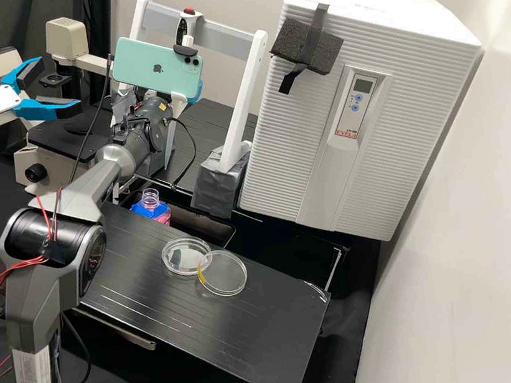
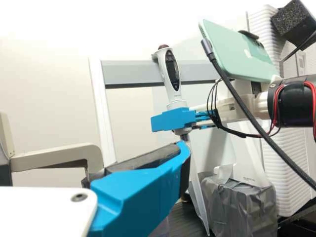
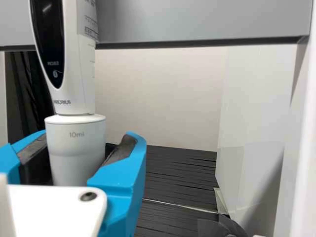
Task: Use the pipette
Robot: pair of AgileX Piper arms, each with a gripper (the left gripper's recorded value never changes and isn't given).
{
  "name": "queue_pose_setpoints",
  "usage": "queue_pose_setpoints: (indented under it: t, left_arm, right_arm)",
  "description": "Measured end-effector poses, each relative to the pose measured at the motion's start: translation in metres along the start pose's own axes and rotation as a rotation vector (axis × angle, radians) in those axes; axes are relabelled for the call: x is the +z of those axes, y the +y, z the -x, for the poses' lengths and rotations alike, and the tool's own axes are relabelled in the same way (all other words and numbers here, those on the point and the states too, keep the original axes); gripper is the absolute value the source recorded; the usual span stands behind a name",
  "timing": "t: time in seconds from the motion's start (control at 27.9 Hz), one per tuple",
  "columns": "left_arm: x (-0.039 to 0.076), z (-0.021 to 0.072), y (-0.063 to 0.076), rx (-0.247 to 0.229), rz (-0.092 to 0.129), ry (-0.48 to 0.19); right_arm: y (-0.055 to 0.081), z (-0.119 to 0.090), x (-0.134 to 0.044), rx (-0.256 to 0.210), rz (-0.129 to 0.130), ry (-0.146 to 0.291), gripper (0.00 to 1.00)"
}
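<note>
Right pincer (image 3: 74, 163) clamps around the pipette (image 3: 66, 59) barrel.

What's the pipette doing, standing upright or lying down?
Upright. The pipette hangs vertically against the stand's grey crossbar, with the right gripper clamped on its lower barrel.

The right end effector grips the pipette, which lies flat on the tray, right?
No. The pipette does not lie on the tray; it hangs upright on the white rack, as the left wrist view shows. The right end effector does grip it.
</note>
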Motion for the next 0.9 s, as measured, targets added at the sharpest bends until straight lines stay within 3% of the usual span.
queue_pose_setpoints:
  t: [0.14,0.32,0.5,0.68,0.79,0.9]
  left_arm:
    - [0.001,-0.0001,-0.001,-0.005,0.001,-0.004]
    - [0.001,-0.0001,-0.001,-0.004,0.002,-0.002]
    - [0.001,-0.0001,-0.001,-0.005,0.002,-0.002]
    - [0.001,0.0029,-0.005,-0.019,0.004,0.001]
    - [0.0,0.0083,-0.013,-0.05,0.003,0.006]
    - [0.0,0.0147,-0.019,-0.07,0.003,0.021]
  right_arm:
    - [0.0,0.0,0.0,0.002,-0.009,0.0,1.0]
    - [0.001,0.001,0.0,0.009,0.007,-0.004,1.0]
    - [0.001,0.018,0.001,0.005,0.009,-0.011,1.0]
    - [0.011,0.047,-0.007,0.053,0.018,0.071,1.0]
    - [0.019,0.079,-0.017,0.089,0.017,0.153,1.0]
    - [0.022,0.105,-0.023,0.126,-0.001,0.236,1.0]
